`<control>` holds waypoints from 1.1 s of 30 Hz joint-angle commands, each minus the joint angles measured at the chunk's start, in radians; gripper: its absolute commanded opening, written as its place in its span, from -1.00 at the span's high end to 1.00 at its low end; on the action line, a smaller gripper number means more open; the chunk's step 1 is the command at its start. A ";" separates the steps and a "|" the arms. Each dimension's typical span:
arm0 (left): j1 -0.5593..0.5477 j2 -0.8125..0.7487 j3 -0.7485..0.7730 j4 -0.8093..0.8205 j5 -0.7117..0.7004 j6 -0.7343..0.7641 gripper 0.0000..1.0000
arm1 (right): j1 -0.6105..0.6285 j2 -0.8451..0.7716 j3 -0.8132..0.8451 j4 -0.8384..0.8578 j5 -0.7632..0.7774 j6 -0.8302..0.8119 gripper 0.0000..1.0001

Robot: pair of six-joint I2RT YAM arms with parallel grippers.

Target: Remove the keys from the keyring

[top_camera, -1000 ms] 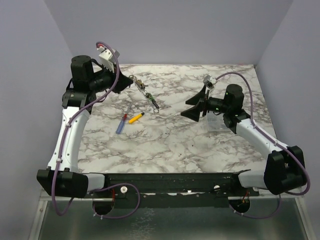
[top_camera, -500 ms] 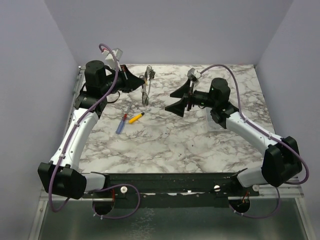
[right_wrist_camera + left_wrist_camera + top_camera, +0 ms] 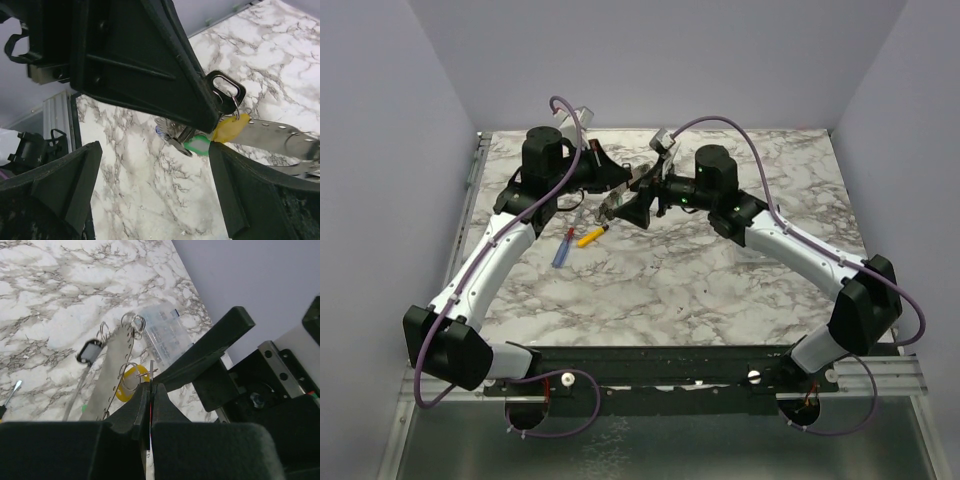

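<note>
The 2 arms meet over the far middle of the marble table [image 3: 700, 290]. The left gripper [image 3: 150, 390] has its fingers pressed together on a thin wire that sticks up between the tips. The wire looks like part of the keyring [image 3: 121, 376], though the view there is too tight to be sure. From that pinch the bunch hangs above the table. It includes the keys [image 3: 199, 145], 1 of them green-headed, a yellow tag [image 3: 231, 127] and a black head [image 3: 226, 88]. A perforated metal strip [image 3: 114, 360] carrying smaller rings hangs with them. The right gripper [image 3: 155, 155] is spread wide; in its own view 1 finger stands on each side of the bunch, and the left gripper's tip fills the space just ahead of it. On the table, left of the bunch in the top view, lie 2 pen-like sticks [image 3: 578, 241], 1 blue with a red end and 1 yellow, close together. A clear plastic card [image 3: 162, 332] lies flat on the marble right of the bunch in the top view.
</note>
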 commanded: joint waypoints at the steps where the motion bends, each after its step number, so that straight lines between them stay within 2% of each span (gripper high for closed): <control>1: -0.020 -0.010 0.013 0.063 0.011 -0.025 1.00 | 0.012 0.038 0.054 -0.087 0.108 0.036 -1.00; 8: -0.027 -0.019 -0.002 0.075 0.025 -0.032 1.00 | 0.013 0.048 0.034 -0.114 0.314 0.054 -1.00; 15: -0.039 -0.009 -0.013 0.094 0.013 -0.060 1.00 | 0.013 0.056 0.035 -0.093 0.370 0.117 -1.00; 21: -0.043 0.008 -0.019 0.117 0.003 -0.091 1.00 | 0.051 0.127 0.159 -0.231 0.430 0.199 -1.00; 25: -0.045 0.020 -0.028 0.145 0.020 -0.123 1.00 | 0.065 0.139 0.146 -0.211 0.457 0.246 -1.00; 33: -0.049 0.024 -0.053 0.188 0.044 -0.162 1.00 | 0.071 0.143 0.149 -0.205 0.676 0.302 -1.00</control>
